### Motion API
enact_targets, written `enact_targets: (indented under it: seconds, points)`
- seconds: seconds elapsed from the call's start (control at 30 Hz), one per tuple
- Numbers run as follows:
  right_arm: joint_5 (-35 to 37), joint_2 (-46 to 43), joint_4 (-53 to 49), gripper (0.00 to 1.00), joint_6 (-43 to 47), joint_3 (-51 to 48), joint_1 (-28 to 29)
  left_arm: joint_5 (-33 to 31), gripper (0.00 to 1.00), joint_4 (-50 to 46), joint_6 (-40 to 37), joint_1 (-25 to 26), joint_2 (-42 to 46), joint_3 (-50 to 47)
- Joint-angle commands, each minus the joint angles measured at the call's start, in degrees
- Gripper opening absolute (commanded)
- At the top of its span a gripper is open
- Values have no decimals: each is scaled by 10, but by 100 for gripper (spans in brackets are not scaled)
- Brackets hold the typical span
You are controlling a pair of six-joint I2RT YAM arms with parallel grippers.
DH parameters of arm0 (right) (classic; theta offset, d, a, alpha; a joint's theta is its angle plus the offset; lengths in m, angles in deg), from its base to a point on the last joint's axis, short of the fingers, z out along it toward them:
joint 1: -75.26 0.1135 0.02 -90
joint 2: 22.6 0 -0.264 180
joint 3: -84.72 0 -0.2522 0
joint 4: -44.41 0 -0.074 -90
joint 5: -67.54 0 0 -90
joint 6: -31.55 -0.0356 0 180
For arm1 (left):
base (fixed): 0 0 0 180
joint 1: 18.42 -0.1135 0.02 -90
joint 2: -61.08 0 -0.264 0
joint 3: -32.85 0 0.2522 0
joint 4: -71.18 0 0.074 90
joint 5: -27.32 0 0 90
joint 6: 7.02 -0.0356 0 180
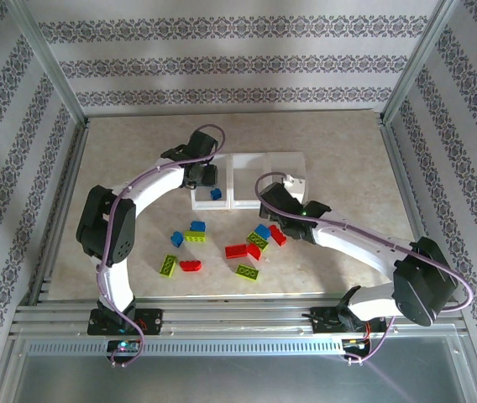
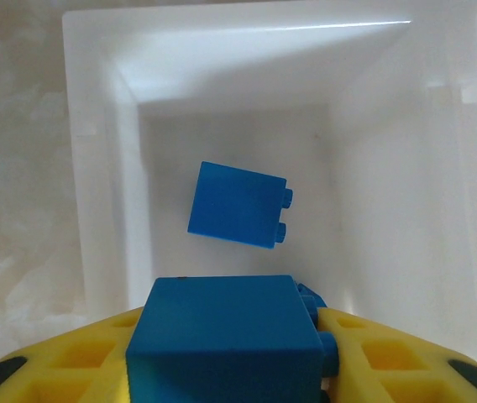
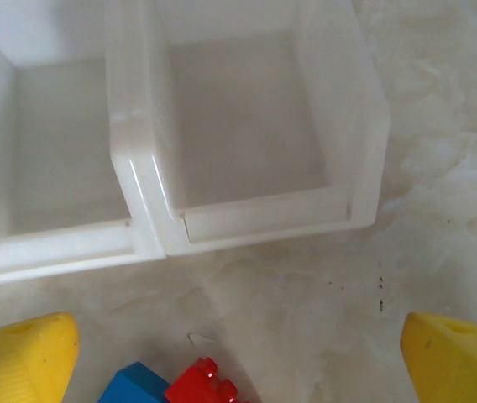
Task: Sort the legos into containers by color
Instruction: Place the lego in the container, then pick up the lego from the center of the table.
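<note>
- Blue plastic was what the left gripper (image 1: 202, 174) was closed on: a blue brick (image 2: 226, 336) was pinched between the yellow fingers (image 2: 79, 357), which were partly closed to the brick's width.
- The brick was held above the leftmost bin (image 2: 96, 168) of the white tray (image 1: 259, 155), and another blue brick (image 2: 237, 204) was seen lying askew on that bin's floor directly beneath.
- The right gripper (image 3: 238, 357) was spread fully open with nothing held, low over the table (image 1: 348, 168) just in front of the tray's rightmost bin (image 3: 247, 222).
- A loose blue piece (image 3: 138, 382) and a red piece (image 3: 201, 382) were seen touching each other between its fingers.
- The other bricks, among them a green one (image 1: 168, 265) and a red one (image 1: 191, 265), were scattered on the table in front of the tray.
- It was judged that a drop here could go wrong if the brick landed on the one below and bounced out, or clung to a pad on release.
- A grab by the right gripper was judged risky because the two touching pieces might be taken together, putting one colour in the wrong bin.
- The tray might also be shoved if either arm brushed its wall.
</note>
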Motion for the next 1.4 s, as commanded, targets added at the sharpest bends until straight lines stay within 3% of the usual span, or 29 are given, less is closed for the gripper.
enact_targets:
  seconds: [0.0,0.53,0.73,0.9,1.17,1.37]
  points:
    - [-17,-18,-18,97,-26,-22,-7,-14,50,-22,-9,7,-10,22]
    - [-101,-78,-20,73,-37,-100,-14,-18,66,-2,11,13,52,-10]
    - [-136,-56,-20,64,-28,-98,-13,-33,79,22,19,13,118,-53]
    - [-159,-34,-18,60,-17,-93,-12,-59,100,51,33,12,175,-104]
    - [-178,13,-12,55,-9,-81,-15,-110,100,64,45,4,240,-172]
    - [-190,53,-3,53,6,-64,-19,-115,100,67,54,-13,275,-217]
